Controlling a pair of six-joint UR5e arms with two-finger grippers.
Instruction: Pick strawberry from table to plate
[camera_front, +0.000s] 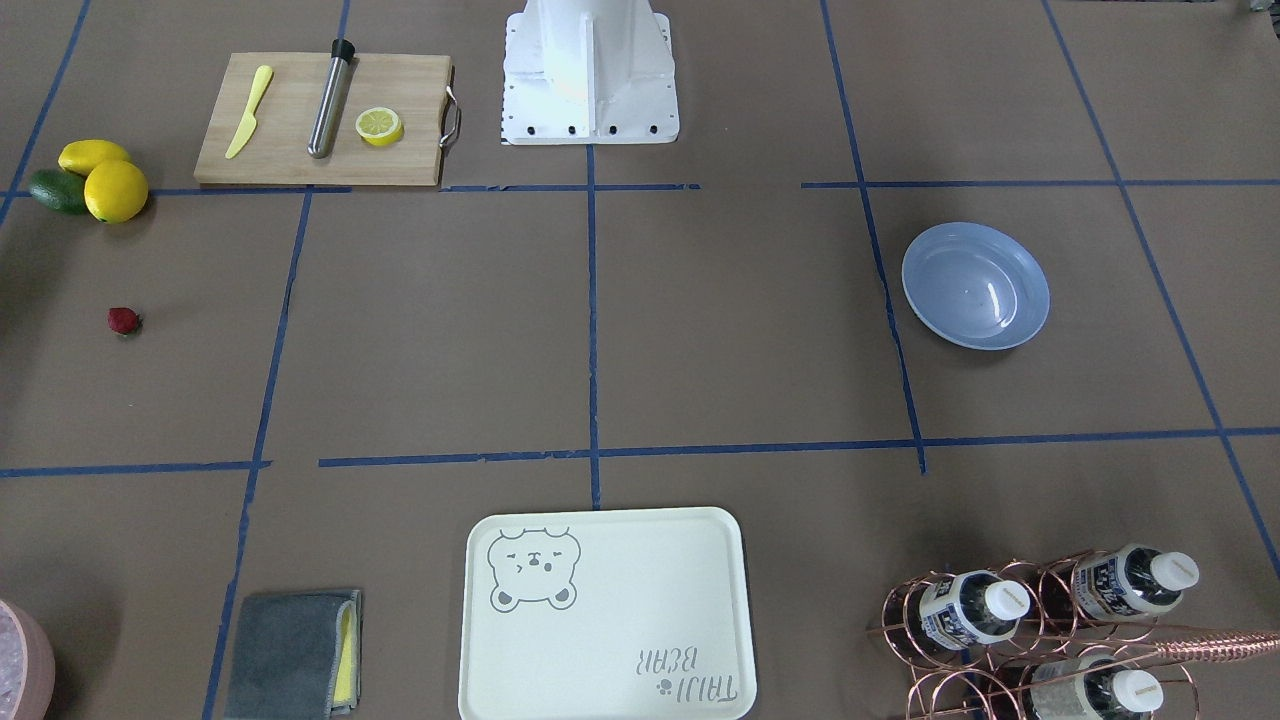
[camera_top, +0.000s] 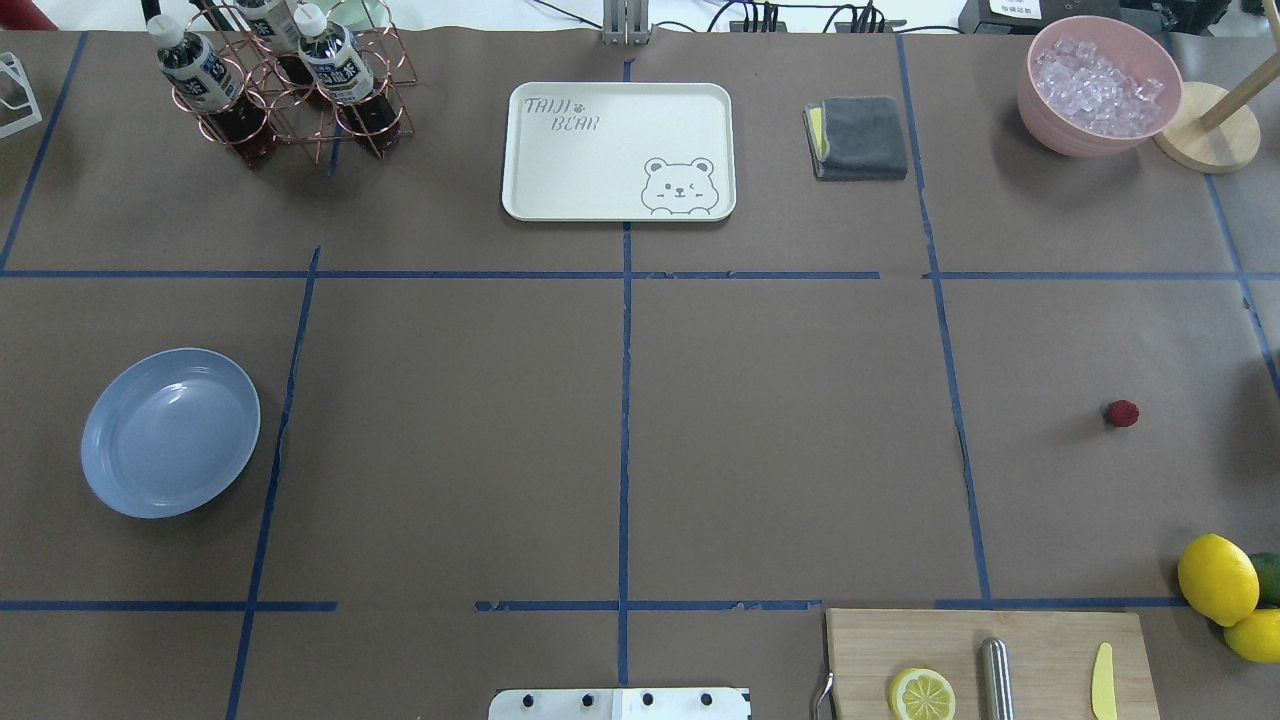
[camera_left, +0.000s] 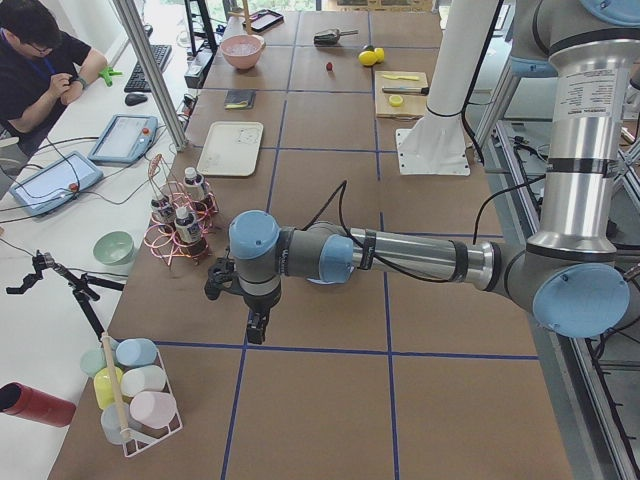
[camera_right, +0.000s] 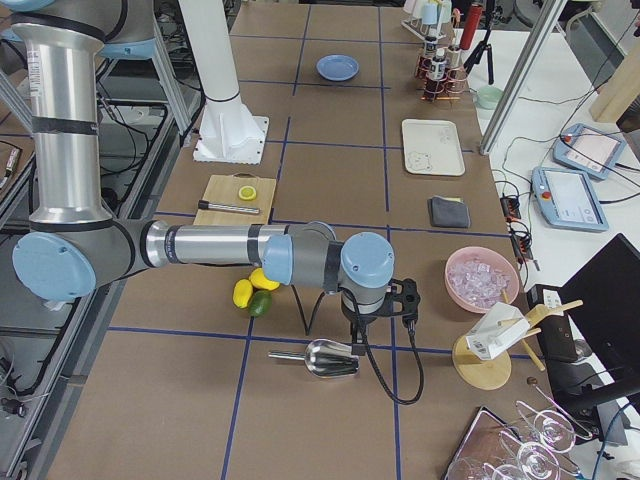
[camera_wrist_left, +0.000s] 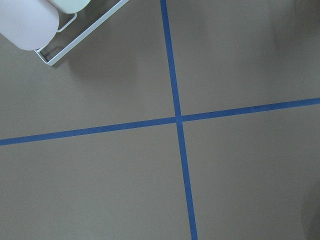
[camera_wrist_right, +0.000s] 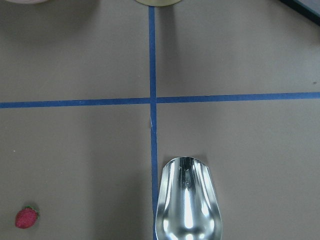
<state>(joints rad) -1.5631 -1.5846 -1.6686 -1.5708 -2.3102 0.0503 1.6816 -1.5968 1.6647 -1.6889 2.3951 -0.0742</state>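
The strawberry (camera_front: 123, 320) (camera_top: 1122, 413) is a small dark-red berry lying alone on the brown table (camera_top: 780, 420), on the robot's right side. It also shows at the lower left of the right wrist view (camera_wrist_right: 26, 218). The light-blue plate (camera_front: 975, 285) (camera_top: 170, 432) sits empty far across on the robot's left side. Only the side views show the grippers. There the left gripper (camera_left: 257, 325) hangs over the table's left end, and the right gripper (camera_right: 355, 335) hangs past the lemons at the right end. Both are open.
A cutting board (camera_top: 985, 660) holds a lemon half, a yellow knife and a metal cylinder. Two lemons (camera_top: 1217, 578) and a green fruit lie at the right edge. A metal scoop (camera_wrist_right: 187, 200) lies below the right wrist. A bear tray (camera_top: 618, 150), grey cloth, bottle rack (camera_top: 285, 85) and ice bowl (camera_top: 1100, 85) line the far side.
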